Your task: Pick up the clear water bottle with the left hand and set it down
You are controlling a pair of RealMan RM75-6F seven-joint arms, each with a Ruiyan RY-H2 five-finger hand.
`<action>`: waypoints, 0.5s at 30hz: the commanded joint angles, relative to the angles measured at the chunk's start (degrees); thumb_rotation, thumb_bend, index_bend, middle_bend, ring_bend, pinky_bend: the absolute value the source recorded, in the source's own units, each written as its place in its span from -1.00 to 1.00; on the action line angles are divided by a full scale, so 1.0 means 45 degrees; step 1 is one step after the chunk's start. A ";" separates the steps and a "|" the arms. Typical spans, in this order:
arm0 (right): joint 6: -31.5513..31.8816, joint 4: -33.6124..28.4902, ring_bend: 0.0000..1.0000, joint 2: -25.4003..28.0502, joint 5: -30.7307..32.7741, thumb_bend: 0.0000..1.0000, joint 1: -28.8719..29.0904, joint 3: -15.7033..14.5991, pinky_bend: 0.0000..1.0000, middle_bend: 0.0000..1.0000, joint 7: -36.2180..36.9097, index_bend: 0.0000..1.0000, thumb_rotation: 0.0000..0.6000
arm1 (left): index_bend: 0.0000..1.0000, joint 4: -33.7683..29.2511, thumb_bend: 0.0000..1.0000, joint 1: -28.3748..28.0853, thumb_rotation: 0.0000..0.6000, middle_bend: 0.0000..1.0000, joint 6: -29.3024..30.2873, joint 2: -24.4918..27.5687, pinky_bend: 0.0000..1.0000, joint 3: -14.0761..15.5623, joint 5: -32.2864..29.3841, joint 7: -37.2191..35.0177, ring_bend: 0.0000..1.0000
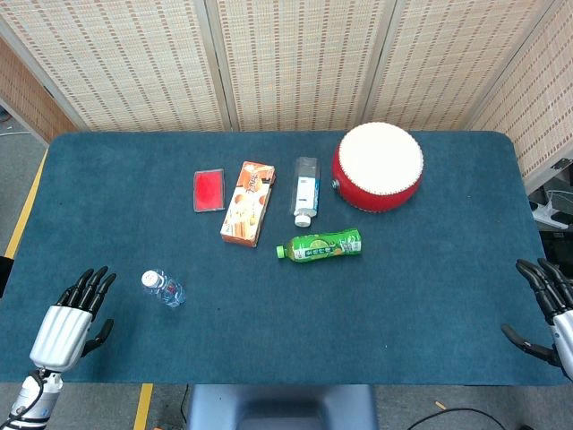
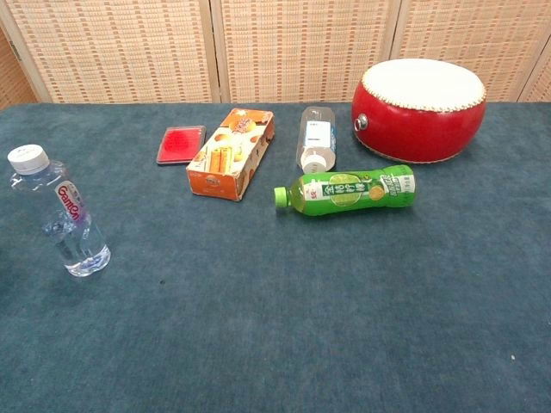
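Both hands hover above the near edge of the table (image 1: 89, 179), holding nothing. On the left, the hand (image 1: 73, 315) has its fingers stretched out and slightly apart, palm down, near the clear water bottle (image 1: 163, 288) but not touching it. On the right, the other hand (image 1: 548, 315) shows only partly at the frame edge, fingers spread and apart from everything. Standing upright with its white cap on, the water bottle is on the blue cloth at the near left, well apart from the other things. Farther back lie a red card (image 1: 209, 190), an orange box (image 1: 248, 203), a second clear bottle (image 1: 306, 190) on its side, a green bottle (image 1: 320, 245) on its side, and a red drum (image 1: 378, 167).
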 commanded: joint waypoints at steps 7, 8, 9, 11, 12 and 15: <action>-0.0325 -0.0106 -0.93 0.0186 -0.0327 -0.78 0.0082 -0.0258 -0.62 -0.83 0.0016 -1.00 1.00 | -1.00 -0.0233 -0.26 0.0062 1.00 -1.00 -0.0226 0.0008 -0.53 -0.0079 -0.0411 -0.0178 -0.98; -0.0350 -0.0117 -0.93 0.0201 -0.0363 -0.78 0.0098 -0.0278 -0.62 -0.83 0.0055 -0.99 1.00 | -1.00 -0.0292 -0.26 0.0062 1.00 -1.00 -0.0309 0.0012 -0.52 -0.0078 -0.0506 -0.0305 -0.98; -0.0392 -0.0144 -0.93 0.0223 -0.0389 -0.78 0.0119 -0.0295 -0.62 -0.83 0.0095 -0.99 1.00 | -1.00 -0.0364 -0.26 0.0049 1.00 -1.00 -0.0444 0.0016 -0.53 -0.0089 -0.0652 -0.0495 -0.98; -0.0469 -0.0204 -0.93 0.0222 -0.0378 -0.78 0.0161 -0.0286 -0.62 -0.83 0.0094 -0.98 1.00 | -1.00 -0.0408 -0.27 -0.0009 1.00 -1.00 -0.0608 -0.0055 -0.54 -0.0189 -0.0873 -0.0818 -0.98; -0.0569 -0.0256 -0.93 0.0205 -0.0309 -0.78 0.0191 -0.0263 -0.62 -0.83 0.0018 -0.97 1.00 | -1.00 -0.0327 -0.27 -0.0104 1.00 -1.00 -0.0685 -0.0175 -0.55 -0.0294 -0.0925 -0.1091 -0.98; -0.0898 -0.0476 -0.93 0.0221 -0.0148 -0.78 0.0251 -0.0269 -0.62 -0.83 -0.0279 -0.96 1.00 | -1.00 0.0079 -0.27 -0.0336 1.00 -1.00 -0.0809 -0.0764 -0.57 -0.0722 -0.1270 -0.1905 -0.98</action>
